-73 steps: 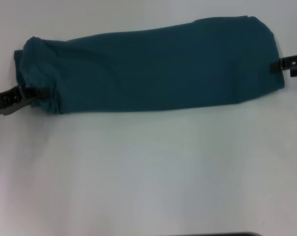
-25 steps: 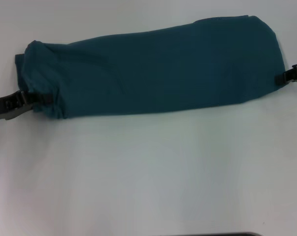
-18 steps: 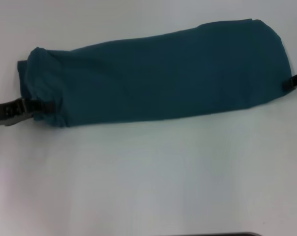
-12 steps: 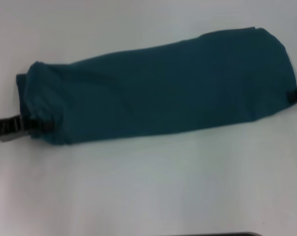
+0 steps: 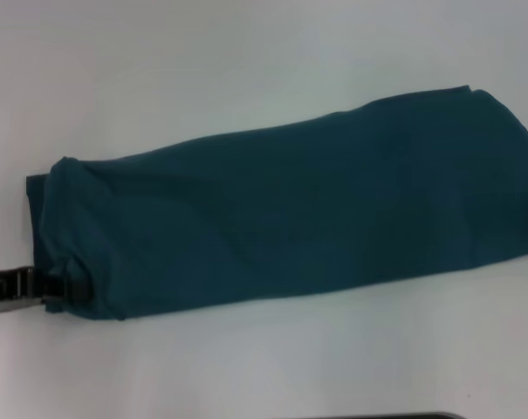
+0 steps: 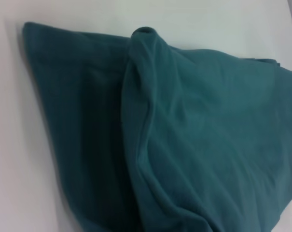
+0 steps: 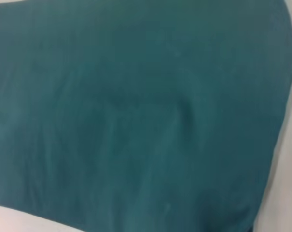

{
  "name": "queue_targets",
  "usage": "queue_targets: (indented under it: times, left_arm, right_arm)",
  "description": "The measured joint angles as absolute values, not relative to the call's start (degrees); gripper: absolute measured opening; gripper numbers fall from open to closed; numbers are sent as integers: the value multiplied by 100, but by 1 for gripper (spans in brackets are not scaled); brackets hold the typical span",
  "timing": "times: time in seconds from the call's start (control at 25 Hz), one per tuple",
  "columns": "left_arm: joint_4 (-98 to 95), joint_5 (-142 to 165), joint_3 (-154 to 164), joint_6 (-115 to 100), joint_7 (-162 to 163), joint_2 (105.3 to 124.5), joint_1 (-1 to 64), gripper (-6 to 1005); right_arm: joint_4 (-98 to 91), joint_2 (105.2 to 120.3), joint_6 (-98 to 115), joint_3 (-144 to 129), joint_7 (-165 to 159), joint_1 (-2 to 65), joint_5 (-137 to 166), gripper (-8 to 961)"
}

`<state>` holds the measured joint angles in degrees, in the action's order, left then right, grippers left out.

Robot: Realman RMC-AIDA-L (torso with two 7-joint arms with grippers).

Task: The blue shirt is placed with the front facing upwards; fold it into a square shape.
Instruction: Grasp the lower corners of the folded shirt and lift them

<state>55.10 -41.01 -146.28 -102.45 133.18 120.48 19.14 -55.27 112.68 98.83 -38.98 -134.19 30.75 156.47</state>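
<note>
Blue shirt [image 5: 290, 218]: dark teal, folded lengthwise into one long band, plain cloth showing on top. Stretched crosswise on the white surface [image 5: 246, 70], its right end lying farther off than its left. Left end bunched, with a rounded ridge of fabric standing up over a flat lower layer whose corner pokes out beyond it. Right end broader, smoother, rounded at the far corner, running to the edge of the head view.

Lying across the table [image 5: 246, 367], the shirt [image 5: 290, 218], its right end farther back than its left. At the shirt's near left corner, touching it, the left gripper [image 5: 58, 286].
</note>
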Motion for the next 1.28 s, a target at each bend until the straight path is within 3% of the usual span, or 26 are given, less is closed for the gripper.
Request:
queue_targets:
  times: [0.68, 1.04, 1.28]
  left_arm:
    - [5837, -3673, -14680, -10691, 13421, 12085, 1698, 20]
    - [5981, -3665, -14666, -10798, 13403, 12130, 1600, 21]
    - [5939, -3747, -14840, -10851, 13404, 12118, 1645, 86]
  right_arm:
    - [-6496, 11693, 10864, -3865, -13366, 2264, 15659, 35]
    - [-6489, 11674, 10836, -3801, -13265, 2155, 15641, 41]
    - [-6427, 11652, 10834, -3514, -13212, 2257, 15621, 45]
